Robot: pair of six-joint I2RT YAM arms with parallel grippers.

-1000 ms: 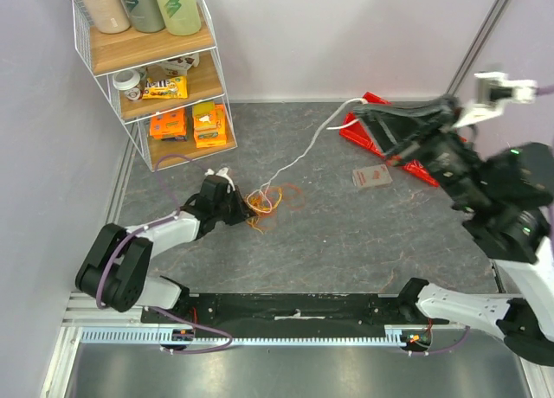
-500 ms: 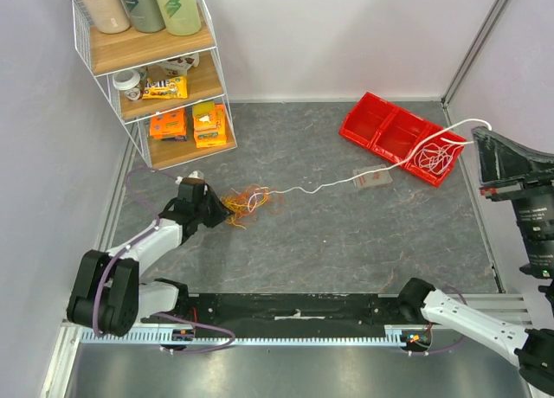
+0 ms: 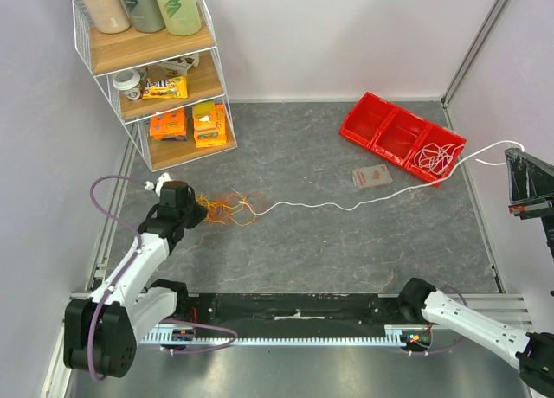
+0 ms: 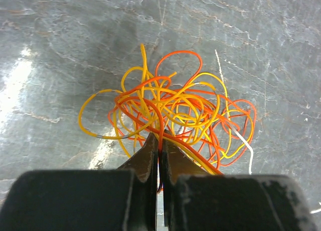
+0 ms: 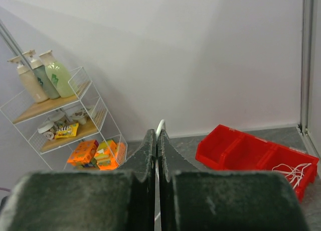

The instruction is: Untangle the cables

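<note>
A tangle of thin orange and yellow cables [image 3: 227, 210] lies on the grey table at the left; in the left wrist view it is a loose ball of loops [image 4: 170, 110]. My left gripper [image 3: 192, 215] [image 4: 159, 140] is shut on an orange cable at the tangle's near edge. A white cable [image 3: 346, 203] runs from the tangle across the table up to my right gripper [image 3: 522, 151], raised at the far right. My right gripper [image 5: 157, 135] is shut on the white cable's end [image 5: 160, 125].
A red three-part bin [image 3: 379, 119] at the back right holds a coil of white cable [image 3: 435, 156]. A small flat packet [image 3: 370, 176] lies near it. A wire shelf rack [image 3: 151, 69] with bottles and boxes stands at the back left.
My left gripper has dragged the tangle leftward. My right gripper has pulled the white cable far right, drawing it out of the tangle into a long strand.
</note>
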